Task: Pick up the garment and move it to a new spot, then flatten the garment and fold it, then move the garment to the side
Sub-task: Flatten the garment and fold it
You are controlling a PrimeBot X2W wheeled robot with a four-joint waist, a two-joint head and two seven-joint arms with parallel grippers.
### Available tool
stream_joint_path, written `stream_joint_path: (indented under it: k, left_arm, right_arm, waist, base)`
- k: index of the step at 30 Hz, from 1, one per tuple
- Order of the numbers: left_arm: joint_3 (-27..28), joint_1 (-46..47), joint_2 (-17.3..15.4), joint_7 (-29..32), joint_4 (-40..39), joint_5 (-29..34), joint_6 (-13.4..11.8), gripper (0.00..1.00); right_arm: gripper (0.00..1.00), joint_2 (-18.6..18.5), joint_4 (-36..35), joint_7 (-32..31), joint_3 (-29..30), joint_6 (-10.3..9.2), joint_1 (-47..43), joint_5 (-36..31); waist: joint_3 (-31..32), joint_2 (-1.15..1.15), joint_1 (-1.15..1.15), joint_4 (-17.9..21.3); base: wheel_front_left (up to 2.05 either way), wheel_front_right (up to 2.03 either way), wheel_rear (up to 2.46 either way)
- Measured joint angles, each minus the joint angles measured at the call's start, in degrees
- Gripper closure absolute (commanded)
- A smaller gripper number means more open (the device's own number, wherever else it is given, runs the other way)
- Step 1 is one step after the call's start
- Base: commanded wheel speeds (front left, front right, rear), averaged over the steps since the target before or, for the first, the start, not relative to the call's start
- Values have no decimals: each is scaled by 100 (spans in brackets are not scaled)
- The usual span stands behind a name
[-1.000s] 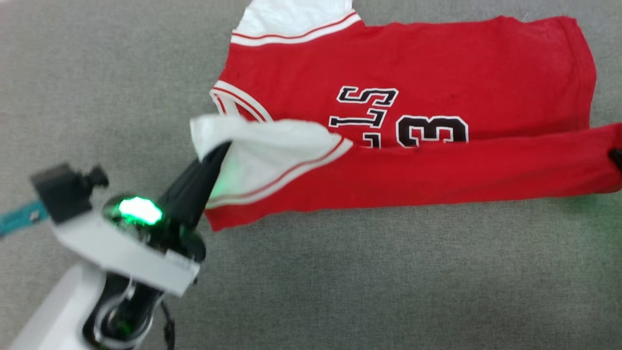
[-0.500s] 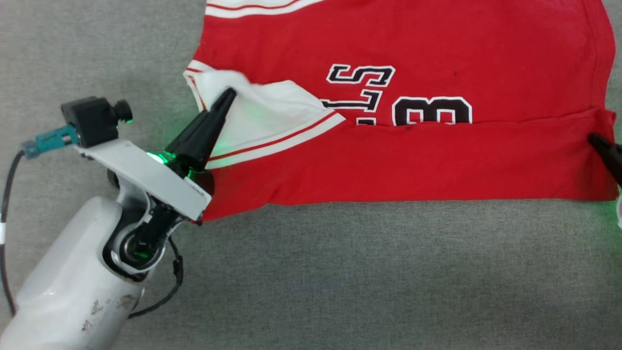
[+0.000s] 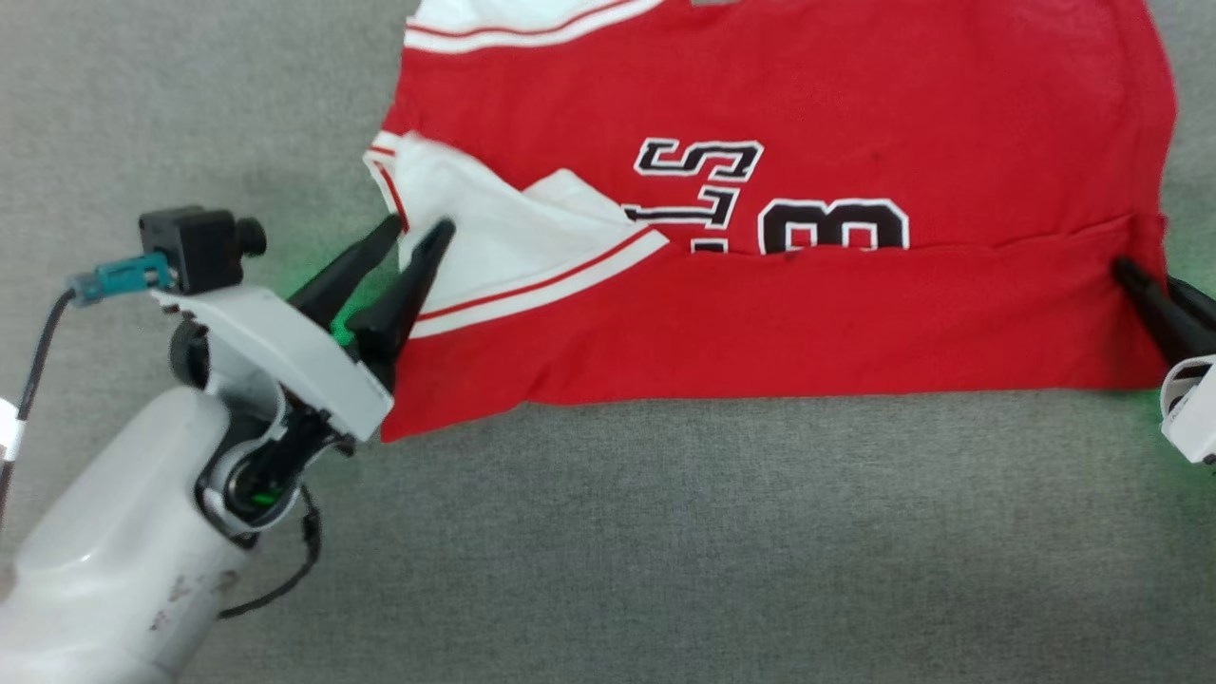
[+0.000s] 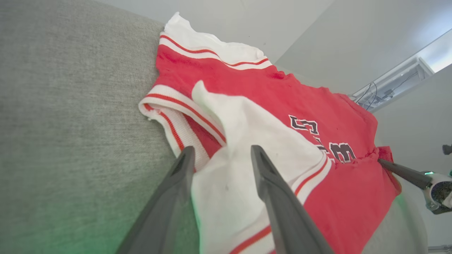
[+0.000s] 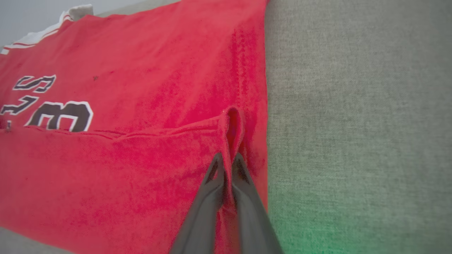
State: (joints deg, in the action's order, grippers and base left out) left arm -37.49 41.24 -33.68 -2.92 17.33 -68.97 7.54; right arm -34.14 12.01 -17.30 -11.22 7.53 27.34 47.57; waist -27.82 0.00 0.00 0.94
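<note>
The garment, a red jersey with black-and-white lettering, lies spread on the grey cloth surface. Its near strip is folded up over the lower part of the lettering. At its left end a white lining flap with red-striped trim lies turned over. My left gripper stands open at that flap's edge, and the white cloth lies loose between the fingers. My right gripper is at the jersey's right edge. In the right wrist view this gripper is shut on a small pinched fold of red fabric.
Grey fabric surface stretches all around the jersey, with wide room in front and to the left. The left wrist's camera and teal cable plug stick out beside the left arm. Pale walls rise behind the surface in the left wrist view.
My left gripper has opened and let go of the white flap, which now lies on the jersey. The right gripper has come further into the head view and still pinches the right edge.
</note>
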Motion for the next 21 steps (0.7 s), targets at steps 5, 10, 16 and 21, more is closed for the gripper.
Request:
stream_joint_path:
  k: [5, 10, 16, 21]
  left_arm:
    - [-182, 38, -412, 403, -38, 109, -24, 0]
    - [-516, 207, -928, 1385, -505, 396, -481, 0]
    - [-1016, 421, -1323, 3003, -1425, 471, -1068, 0]
    - [-1306, 454, -1480, 3924, -1697, 444, -1567, 0]
  right_arm:
    - [0, -43, 44, 254, -11, 0, -120, 1]
    - [0, -111, -69, 374, 174, 0, -330, 1]
    - [0, -81, -244, 308, 332, 0, -450, -26]
    - [0, 62, -359, 287, 319, 0, -448, -123]
  waist:
    - [389, 0, 0, -8]
    - [788, 0, 0, -35]
    - [1090, 0, 0, -93]
    - [1037, 0, 0, -42]
  base:
    - [0, 0, 0]
    - [0, 0, 0]
    - [0, 0, 0]
    - [0, 0, 0]
